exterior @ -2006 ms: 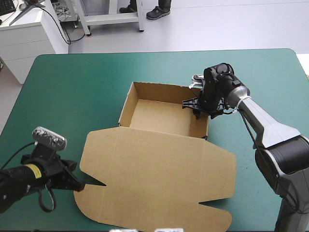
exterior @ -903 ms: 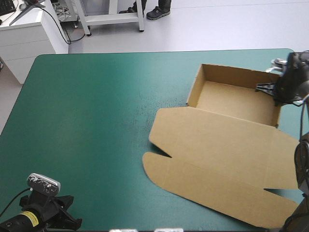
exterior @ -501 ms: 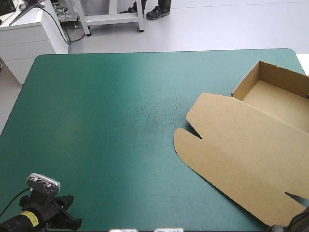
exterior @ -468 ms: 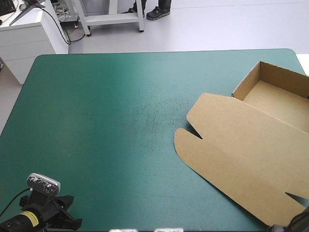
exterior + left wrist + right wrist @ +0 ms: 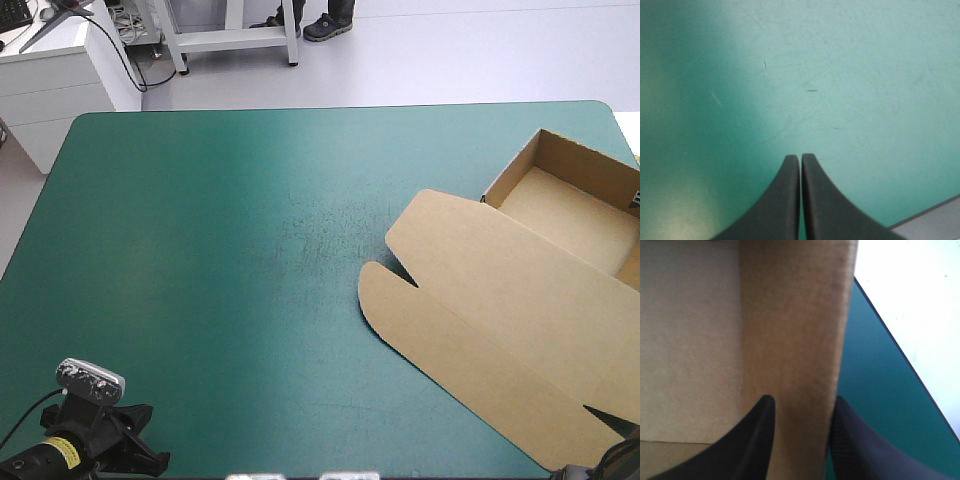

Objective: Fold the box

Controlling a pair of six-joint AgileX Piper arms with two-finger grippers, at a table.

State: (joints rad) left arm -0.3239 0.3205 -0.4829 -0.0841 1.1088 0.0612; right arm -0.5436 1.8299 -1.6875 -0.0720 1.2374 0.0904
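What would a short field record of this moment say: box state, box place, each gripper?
box state: the box is an open tray with its walls raised and the lid lying flat toward the table's near edge
box place: at the table's right edge, partly out of the high view
left gripper: shut, empty, over the bare teal-green cover near the table's near left corner
right gripper: partly open at the box, with a tray wall between its fingers
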